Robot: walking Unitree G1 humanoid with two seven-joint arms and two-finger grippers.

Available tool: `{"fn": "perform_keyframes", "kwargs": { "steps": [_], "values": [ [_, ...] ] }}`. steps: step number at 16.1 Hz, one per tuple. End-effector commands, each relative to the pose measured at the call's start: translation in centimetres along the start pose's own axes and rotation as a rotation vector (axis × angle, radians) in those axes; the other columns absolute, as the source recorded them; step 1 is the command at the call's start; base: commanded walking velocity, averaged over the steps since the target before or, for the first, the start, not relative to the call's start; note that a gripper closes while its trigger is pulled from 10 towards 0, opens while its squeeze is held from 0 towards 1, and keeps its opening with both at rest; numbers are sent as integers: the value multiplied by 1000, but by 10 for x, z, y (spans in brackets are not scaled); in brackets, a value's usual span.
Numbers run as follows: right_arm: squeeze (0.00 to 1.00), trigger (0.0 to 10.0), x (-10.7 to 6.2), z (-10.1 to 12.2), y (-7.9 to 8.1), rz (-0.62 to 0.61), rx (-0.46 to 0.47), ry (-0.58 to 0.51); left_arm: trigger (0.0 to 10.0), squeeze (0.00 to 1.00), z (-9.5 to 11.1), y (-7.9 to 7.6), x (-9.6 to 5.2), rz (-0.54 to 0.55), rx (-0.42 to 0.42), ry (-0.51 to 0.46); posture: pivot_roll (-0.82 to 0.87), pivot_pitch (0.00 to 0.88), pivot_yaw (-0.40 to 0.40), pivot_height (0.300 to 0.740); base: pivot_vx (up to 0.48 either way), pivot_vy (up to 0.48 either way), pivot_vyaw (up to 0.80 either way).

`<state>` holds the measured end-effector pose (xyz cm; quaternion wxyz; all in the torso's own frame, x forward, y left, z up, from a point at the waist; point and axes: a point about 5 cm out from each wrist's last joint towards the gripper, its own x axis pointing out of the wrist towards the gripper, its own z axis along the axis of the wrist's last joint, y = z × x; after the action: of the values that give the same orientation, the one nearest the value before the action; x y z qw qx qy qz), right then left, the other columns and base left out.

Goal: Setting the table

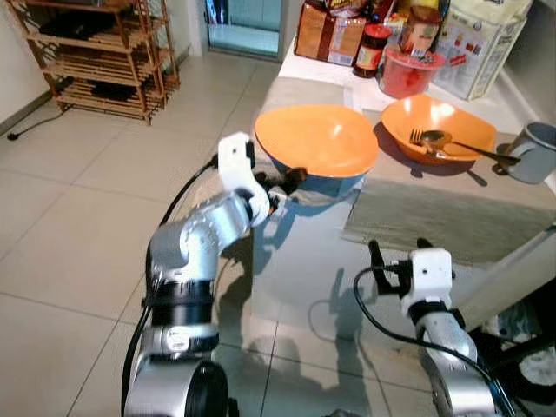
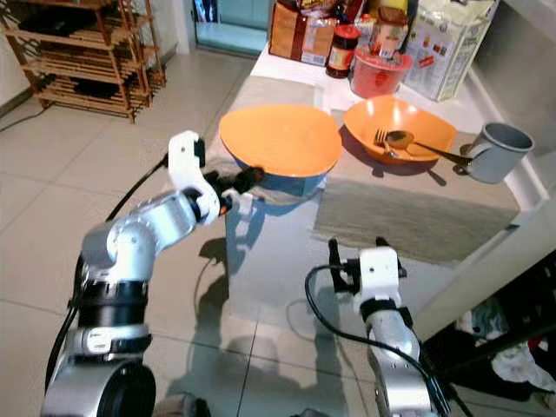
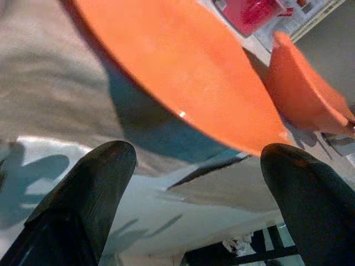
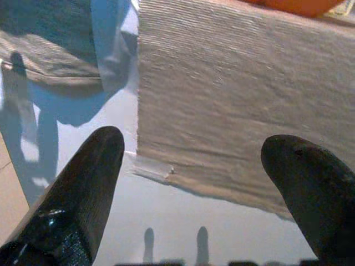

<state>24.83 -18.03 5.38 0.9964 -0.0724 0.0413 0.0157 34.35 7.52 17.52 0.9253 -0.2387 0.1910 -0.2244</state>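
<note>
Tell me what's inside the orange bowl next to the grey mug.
A fork and a spoon lie in the orange bowl, handles pointing toward the grey mug. The bowl floor beneath them is bare.

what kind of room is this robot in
Probably a dining corner in a home: a table laid with placemats, orange bowls, a fork and spoon, with food packets behind, tiled floor and a wooden rack.

A white table point(image 1: 304, 287) carries two placemats: one point(image 1: 452, 217) under the bowl with the fork and spoon, beside another point(image 1: 291, 95) under the near orange bowl point(image 1: 317, 139).
</note>
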Motion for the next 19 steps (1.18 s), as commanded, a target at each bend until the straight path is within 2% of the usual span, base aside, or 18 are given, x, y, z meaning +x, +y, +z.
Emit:
{"fn": "perform_keyframes", "kwargs": {
  "steps": [1,8,11,19],
  "values": [
    [0,10000,-1,5,-7,-32,-5,-18,10000,0,0,-10,8,-26,32,8,-25,0,-28,718,0,0,0],
    [0,10000,-4,4,-7,-42,-4,-14,10000,0,0,-8,22,-22,40,15,-35,0,-18,718,0,0,0],
    [0,10000,-5,5,-8,-52,-4,-14,10000,0,-2,-12,30,-32,35,19,-49,0,-11,718,0,0,0],
    [0,10000,-6,5,-8,-59,-2,-14,10000,0,-4,-18,40,-40,50,14,-55,0,-4,718,0,0,0]
  ]
}}
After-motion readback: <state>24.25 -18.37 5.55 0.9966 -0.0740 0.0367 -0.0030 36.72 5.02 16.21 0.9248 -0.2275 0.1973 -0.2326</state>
